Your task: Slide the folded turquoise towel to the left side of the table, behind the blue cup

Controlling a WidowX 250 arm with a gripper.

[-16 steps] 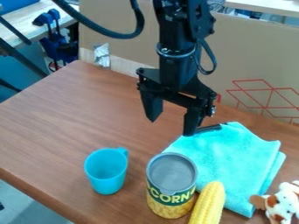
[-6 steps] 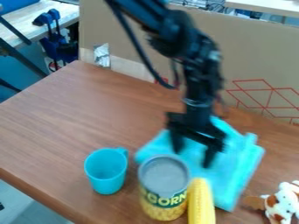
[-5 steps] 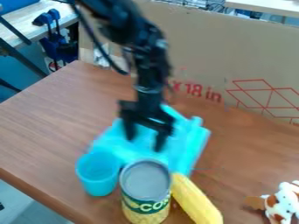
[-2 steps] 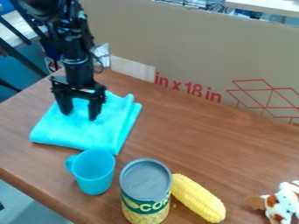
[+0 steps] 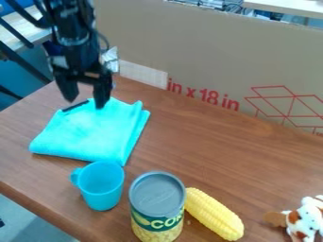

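Yellow, with a grey lid, a cylindrical can [image 5: 157, 198] stands near, a bumpy yellow cob [image 5: 214, 215] at its right, a blue cup [image 5: 101, 191] at its left. Farther left, a folded turquoise cloth [image 5: 91, 134] lies beneath the wide-spread black gripper [image 5: 86, 102].

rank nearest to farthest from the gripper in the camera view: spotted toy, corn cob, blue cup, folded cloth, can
1. Folded cloth, just below the gripper
2. Blue cup, lower left
3. Can, right of the cup
4. Corn cob, right of the can
5. Spotted toy, lower right edge
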